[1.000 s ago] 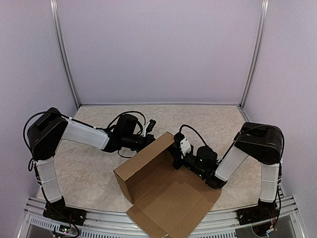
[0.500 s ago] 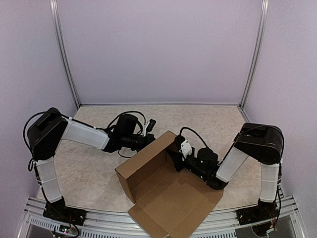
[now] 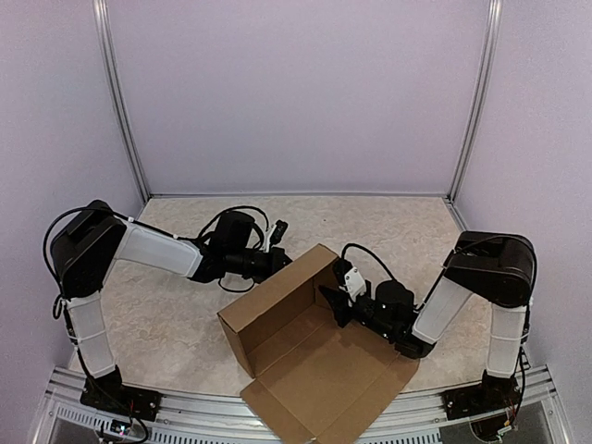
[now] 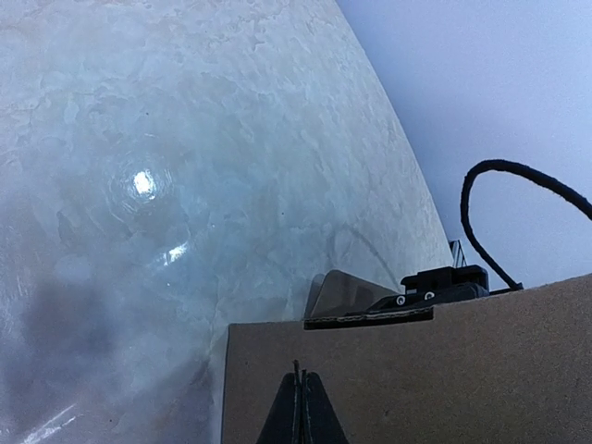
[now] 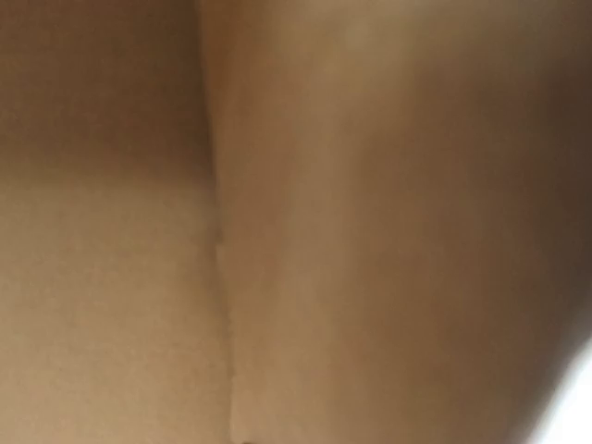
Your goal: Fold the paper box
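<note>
Pale lilac panels close in a mottled beige table (image 3: 176, 314). The paper box (image 3: 305, 356) sits on it at the near middle, turned at an angle, between the two arms.

It is only part formed. One long side wall (image 3: 268, 301) stands upright along the far-left edge, a short end is turned up at its near-left corner, and a broad panel (image 3: 324, 398) lies flat, reaching toward the near edge of the table.

The left end effector (image 3: 277, 263) is just outside the far end of the standing wall. In its wrist view the fingers (image 4: 301, 416) are pressed together into one point against the wall's outer face, gripping nothing.

The right end effector (image 3: 335, 303) reaches inside the box at the far-right end. Its wrist camera shows only blurred cardboard and a crease at close range — whether its fingers are spread or closed I cannot tell.

The step in hand looks like raising the far-right end wall, with the left arm bracing the long wall from outside. The next move probably calls for the right arm to turn that end flap upright along its crease and hold it square to the long wall — the left arm must keep enough counter-pressure that the light box does not slide.
</note>
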Robot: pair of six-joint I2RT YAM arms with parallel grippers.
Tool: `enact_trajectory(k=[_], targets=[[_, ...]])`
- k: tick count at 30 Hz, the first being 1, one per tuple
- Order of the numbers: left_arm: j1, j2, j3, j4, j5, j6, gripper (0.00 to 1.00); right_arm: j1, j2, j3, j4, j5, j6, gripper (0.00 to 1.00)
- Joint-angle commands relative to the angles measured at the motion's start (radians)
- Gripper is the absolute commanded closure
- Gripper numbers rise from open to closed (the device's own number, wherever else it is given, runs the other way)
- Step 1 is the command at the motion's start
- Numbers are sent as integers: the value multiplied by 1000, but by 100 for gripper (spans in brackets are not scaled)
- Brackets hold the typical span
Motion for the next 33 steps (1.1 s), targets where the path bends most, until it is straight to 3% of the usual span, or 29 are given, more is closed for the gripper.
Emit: enact_trajectory(k=[1,7,10,33], targets=[[4,-5,-9,5,-6,5,99,11,-45,-24,191,9,-3,78],[-3,-3,0,4,-1,5,99,14,-71,-32,184,0,-6,84],[-11,-2,7,3,2,2,99,15,-74,-29,182,-5,-10,100],[-76,64,43,164,115,-124,99,19,-3,44,216,-30,6,100]])
